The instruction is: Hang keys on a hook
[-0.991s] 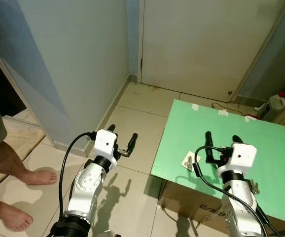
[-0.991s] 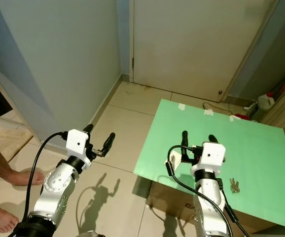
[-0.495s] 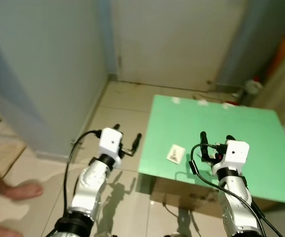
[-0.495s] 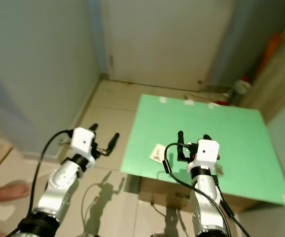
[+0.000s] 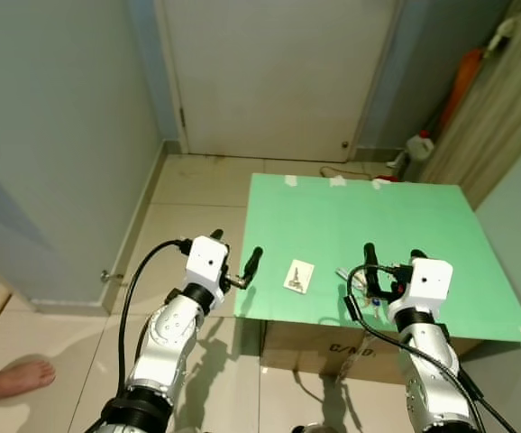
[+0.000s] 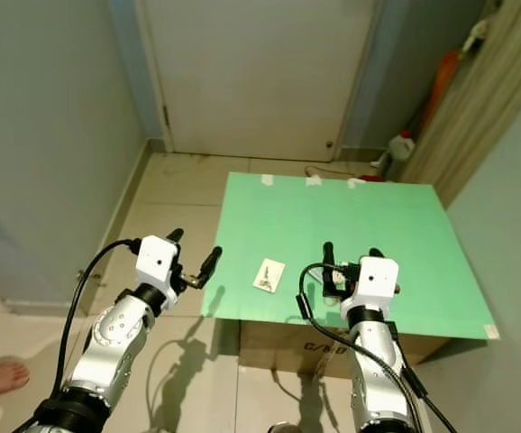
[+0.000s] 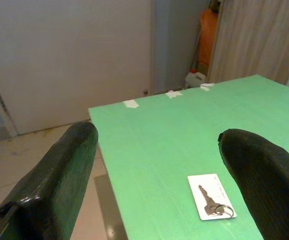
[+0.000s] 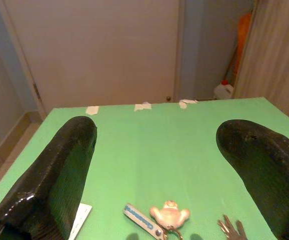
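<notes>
On the green table (image 5: 396,216), near its front edge, a bunch of keys (image 8: 170,217) with a pink charm and a blue tag lies just ahead of the right end effector (image 5: 392,271), which is spread wide and grasps nothing. A white card (image 5: 298,275) carrying one key lies to its left. The left end effector (image 5: 235,254), also released, hovers beside the table's left edge above the tiled floor (image 5: 197,194).

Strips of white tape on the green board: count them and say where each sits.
4. Three lie along the far edge of the green board, nearest the door: one strip toward the robot's left, one in the middle, one toward its right; the fourth sits at the near right corner. More may be hidden.
</notes>
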You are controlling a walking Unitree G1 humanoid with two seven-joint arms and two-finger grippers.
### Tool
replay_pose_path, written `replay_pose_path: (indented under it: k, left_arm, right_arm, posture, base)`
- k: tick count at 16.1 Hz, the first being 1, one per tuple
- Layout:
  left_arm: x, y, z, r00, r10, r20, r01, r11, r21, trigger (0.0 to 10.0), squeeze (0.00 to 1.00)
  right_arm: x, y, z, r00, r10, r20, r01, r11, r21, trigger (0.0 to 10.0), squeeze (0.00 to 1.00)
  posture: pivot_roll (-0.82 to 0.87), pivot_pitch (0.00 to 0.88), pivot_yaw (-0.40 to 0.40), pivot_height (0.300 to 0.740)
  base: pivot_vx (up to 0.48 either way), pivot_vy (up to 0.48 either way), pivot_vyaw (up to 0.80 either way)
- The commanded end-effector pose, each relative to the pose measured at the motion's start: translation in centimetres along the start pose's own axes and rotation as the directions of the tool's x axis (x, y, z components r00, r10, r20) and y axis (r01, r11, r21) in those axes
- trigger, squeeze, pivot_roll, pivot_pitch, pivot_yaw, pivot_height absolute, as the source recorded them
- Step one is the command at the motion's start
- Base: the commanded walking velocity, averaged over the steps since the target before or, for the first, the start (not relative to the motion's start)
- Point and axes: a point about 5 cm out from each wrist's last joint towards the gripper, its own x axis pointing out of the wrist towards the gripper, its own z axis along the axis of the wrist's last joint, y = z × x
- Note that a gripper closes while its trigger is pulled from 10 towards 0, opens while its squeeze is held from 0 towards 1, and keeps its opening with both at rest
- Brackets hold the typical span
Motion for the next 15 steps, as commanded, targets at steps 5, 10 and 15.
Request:
replay_pose_path:
  k: [5, 10, 15]
  left_arm:
    - [-0.03, 0.14, -0.42, 0.999, -0.01, -0.031, 0.01, 1.0, -0.001, 10.0, 0.0]
    - [0.07, 0.34, -0.3, 0.999, -0.016, -0.031, 0.017, 0.999, 0.031, 10.0, 0.0]
    - [0.62, -0.17, -0.49, 0.995, -0.068, -0.074, 0.074, 0.993, 0.086, 10.0, 0.0]
  right_arm:
    - [0.15, -0.11, -0.27, 1.0, 0.008, -0.016, -0.008, 1.0, -0.03, 10.0, 0.0]
    - [0.08, 0.09, -0.42, 1.0, 0.014, -0.018, -0.015, 0.999, -0.042, 10.0, 0.0]
    - [0.01, 0.36, -0.76, 0.999, 0.025, -0.042, -0.027, 0.998, -0.048, 10.0, 0.0]
  posture:
    - [-0.08, 0.005, 0.008, 0.74]
    - [-0.08, 0.005, 0.008, 0.74]
    - [-0.08, 0.018, 0.009, 0.74]
  base:
    - [0.0, 0.0, -0.78]
    - [0.374, 0.0, 0.0]
    - [0.384, 0.0, 0.0]
